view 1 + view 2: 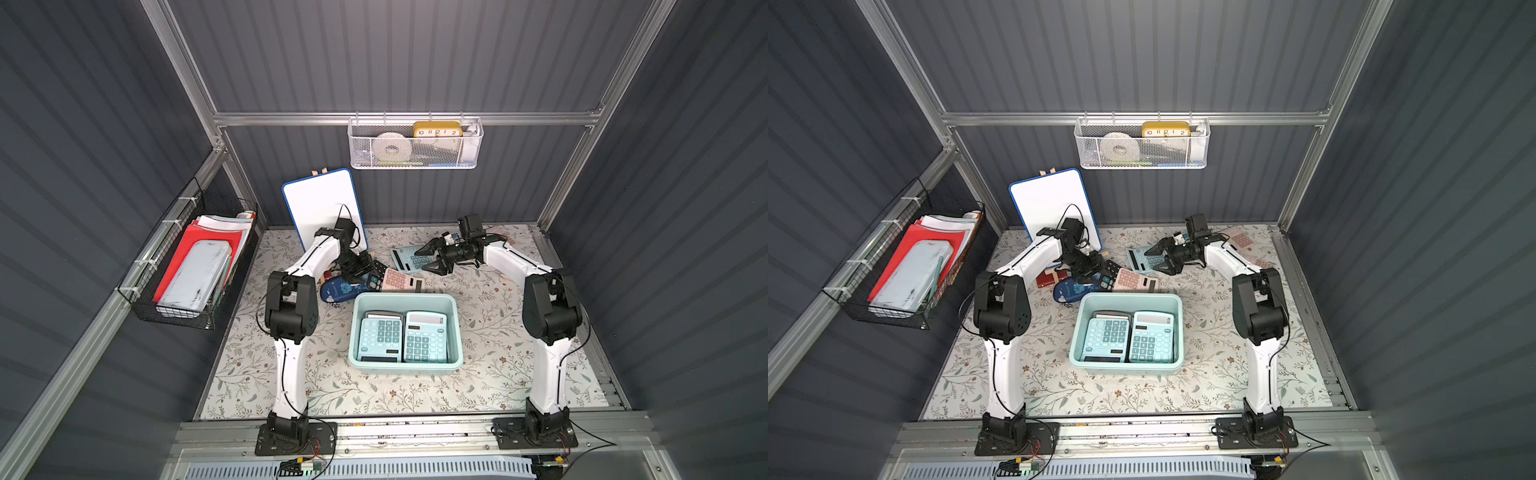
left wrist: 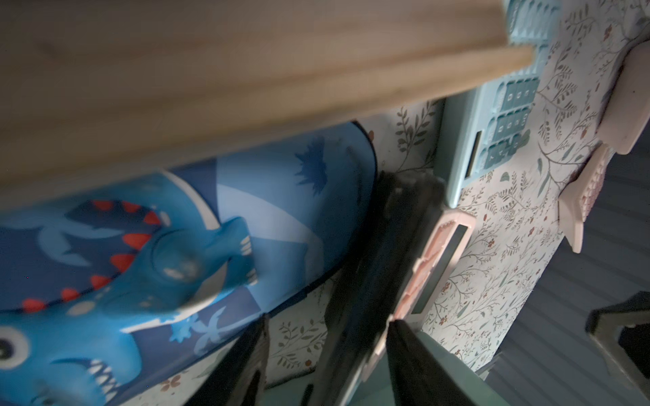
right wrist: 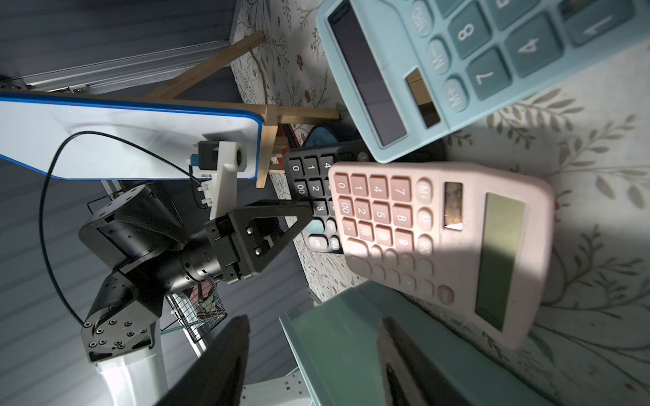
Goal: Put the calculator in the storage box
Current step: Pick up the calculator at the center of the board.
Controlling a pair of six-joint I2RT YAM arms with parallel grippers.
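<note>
The mint-teal storage box (image 1: 405, 296) (image 1: 1126, 296) sits mid-table with two teal calculators lying flat inside. Just behind it a black calculator (image 1: 376, 279) (image 3: 309, 175) lies tilted, with a pink calculator (image 1: 401, 280) (image 3: 439, 242) overlapping it. A teal calculator (image 1: 409, 258) (image 3: 457, 59) lies farther back. My left gripper (image 1: 363, 266) (image 2: 329, 320) straddles the black calculator's edge (image 2: 373, 267). One finger is against it and a strip of tablecloth shows beside the other. My right gripper (image 1: 428, 262) (image 3: 313, 320) hovers open and empty above the teal calculator.
A blue dinosaur pencil case (image 1: 338, 291) lies beside the black calculator. A whiteboard on a wooden easel (image 1: 320, 203) stands behind the left arm. More pink calculators (image 1: 1239, 239) lie at the back right. A white mesh basket (image 1: 415, 145) and a black wire basket (image 1: 191, 266) hang on the walls.
</note>
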